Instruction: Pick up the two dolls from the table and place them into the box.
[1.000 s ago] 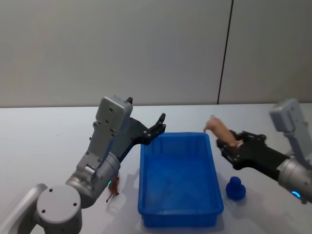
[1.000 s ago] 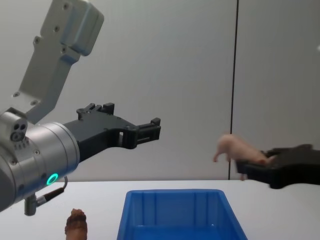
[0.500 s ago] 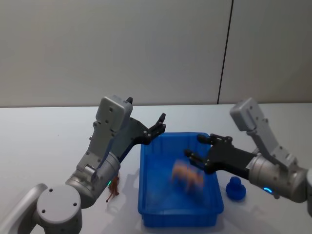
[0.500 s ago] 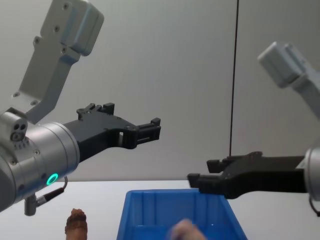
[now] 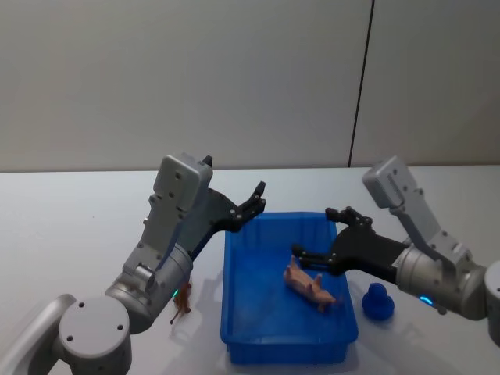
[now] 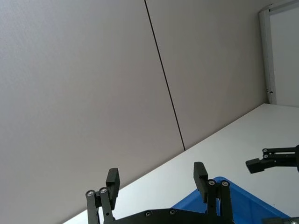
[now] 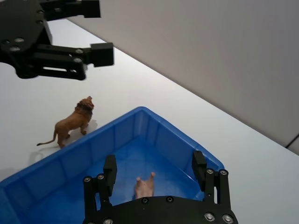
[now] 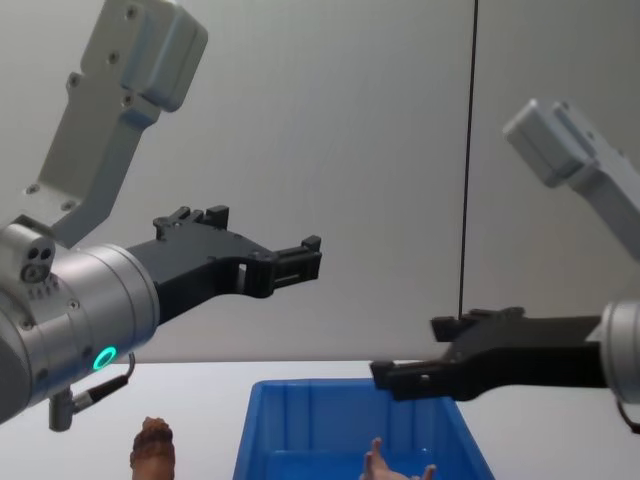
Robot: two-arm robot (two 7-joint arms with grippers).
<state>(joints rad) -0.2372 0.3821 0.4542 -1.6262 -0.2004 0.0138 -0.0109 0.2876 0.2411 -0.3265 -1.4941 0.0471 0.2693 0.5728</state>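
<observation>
Inside the blue box [image 5: 287,342], that's where the pale pink doll [image 5: 310,286] is. It lies on its side on the floor of the right half, and from the chest camera its thin limbs poke up above the near rim. Right over it hangs the right pincer [image 5: 315,233], reaching in from the right across the box's far right part. Its fingers are spread wide, with nothing between them and a clear gap down to the doll.

Over on the left, the brown doll [image 7: 72,122] is out on the white worktop [image 5: 70,226]. It stands upright on its legs just beside the box's left wall, a strip of white showing between the two. From the head camera it is half tucked behind the left arm.

The left pincer [image 5: 255,201] is held up high, about over the far left corner of the box and well above the brown doll. It too is wide open and empty.

One more thing on the worktop is a small dark blue figure [image 5: 377,302]. It sits just beside the box's right wall, under the right forearm, and neither pincer touches it.
</observation>
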